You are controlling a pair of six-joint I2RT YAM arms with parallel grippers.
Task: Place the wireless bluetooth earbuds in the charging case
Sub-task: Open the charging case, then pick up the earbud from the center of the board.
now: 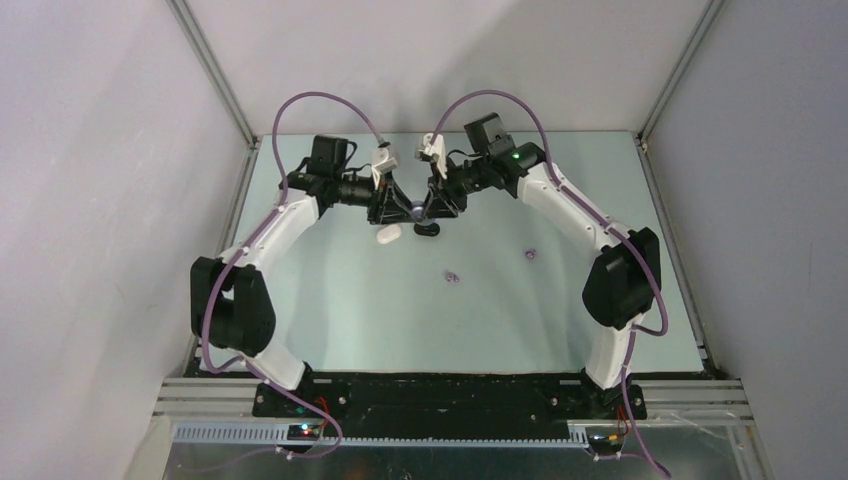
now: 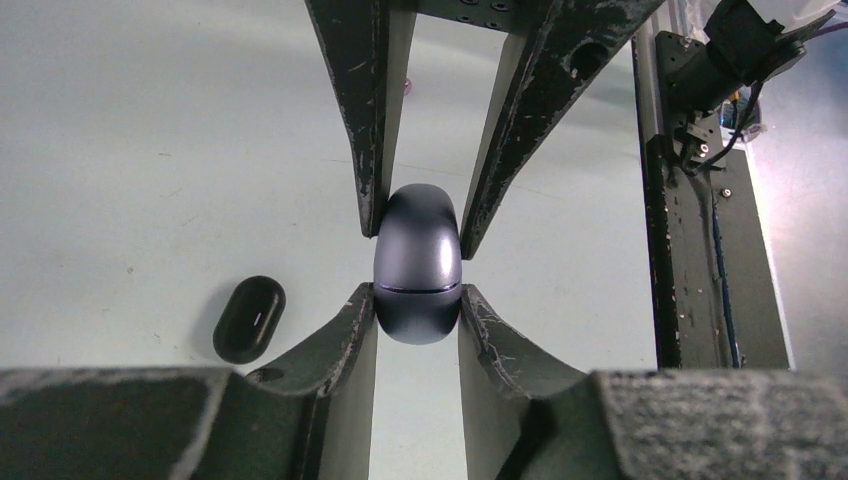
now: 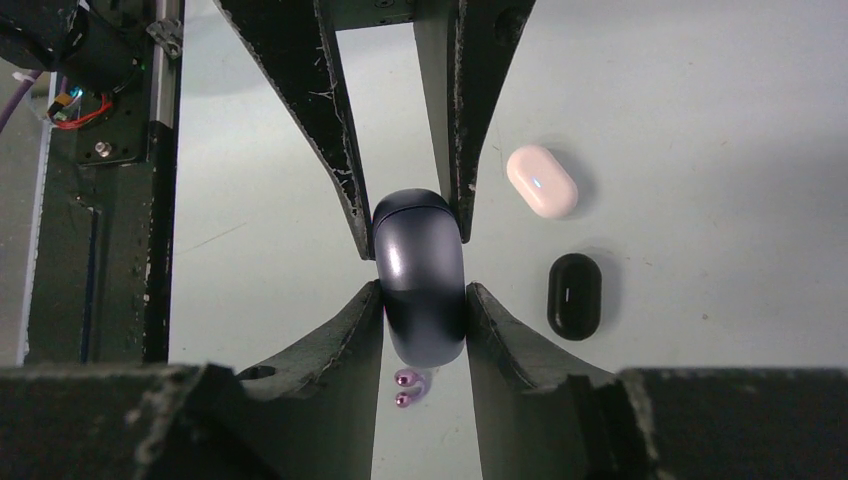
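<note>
On the bases' side of the dark charging case (image 2: 417, 265), the lavender earbuds (image 1: 452, 275) lie loose on the table (image 1: 350, 300); left gripper (image 2: 417, 300) and right gripper (image 3: 425, 300) pinch the case's opposite ends, its long axis spanning them; the right arm looks nearer the buds.

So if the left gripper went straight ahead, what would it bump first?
Probably the right gripper: the left gripper pinches one end of the dark grey charging case, and the right pinches the other, straight ahead.
</note>
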